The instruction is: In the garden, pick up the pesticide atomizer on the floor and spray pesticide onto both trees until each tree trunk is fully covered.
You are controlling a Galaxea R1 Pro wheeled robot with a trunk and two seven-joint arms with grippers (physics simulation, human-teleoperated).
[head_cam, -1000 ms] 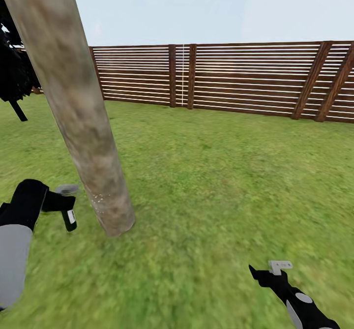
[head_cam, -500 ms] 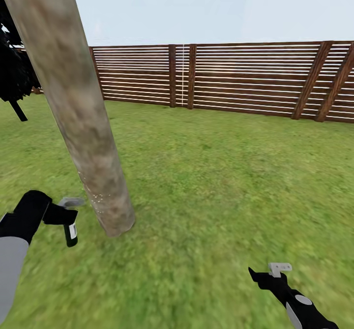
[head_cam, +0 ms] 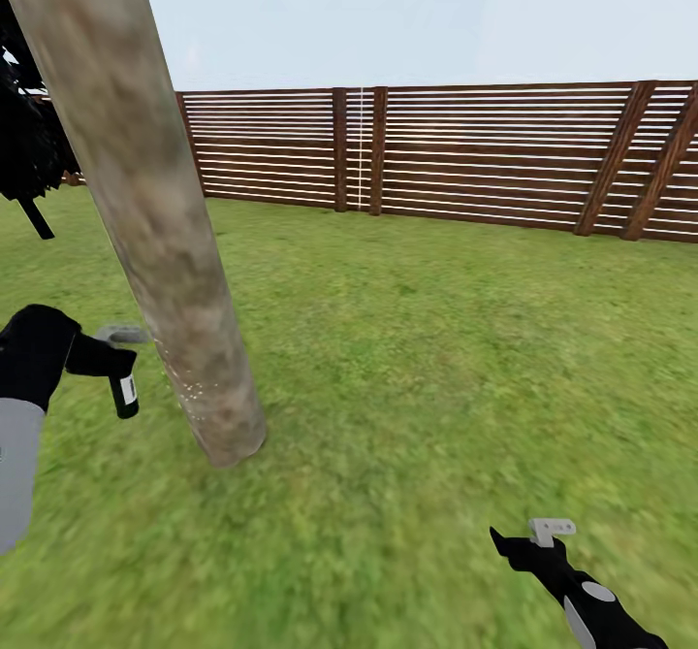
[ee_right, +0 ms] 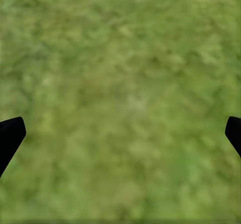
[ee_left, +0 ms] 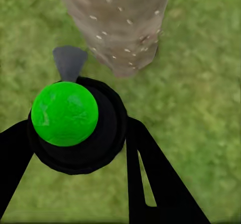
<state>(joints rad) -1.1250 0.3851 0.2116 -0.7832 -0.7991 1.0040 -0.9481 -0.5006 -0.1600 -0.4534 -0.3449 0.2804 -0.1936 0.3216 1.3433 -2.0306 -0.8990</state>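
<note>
A leaning grey-brown tree trunk [head_cam: 155,232] rises from the lawn at the left of the head view, with tiny white specks near its base [head_cam: 194,392]. My left gripper [head_cam: 102,358] is shut on the black pesticide atomizer [head_cam: 123,389], held just left of the trunk, its grey trigger head [head_cam: 121,335] toward the bark. In the left wrist view the atomizer [ee_left: 78,126] shows its green spot [ee_left: 64,113] between the black fingers [ee_left: 150,169], with the speckled trunk [ee_left: 118,23] close ahead. My right gripper [head_cam: 519,544] hangs low at the right, open over grass, fingertips [ee_right: 10,136] wide apart.
A brown slatted fence [head_cam: 436,154] closes the lawn at the back. Dark foliage [head_cam: 24,135] hangs at the far left behind the trunk. Open grass [head_cam: 436,358] stretches to the right of the tree.
My left gripper with the atomizer dipped slightly, then rose and shifted a little left beside the trunk. The right arm stayed still.
</note>
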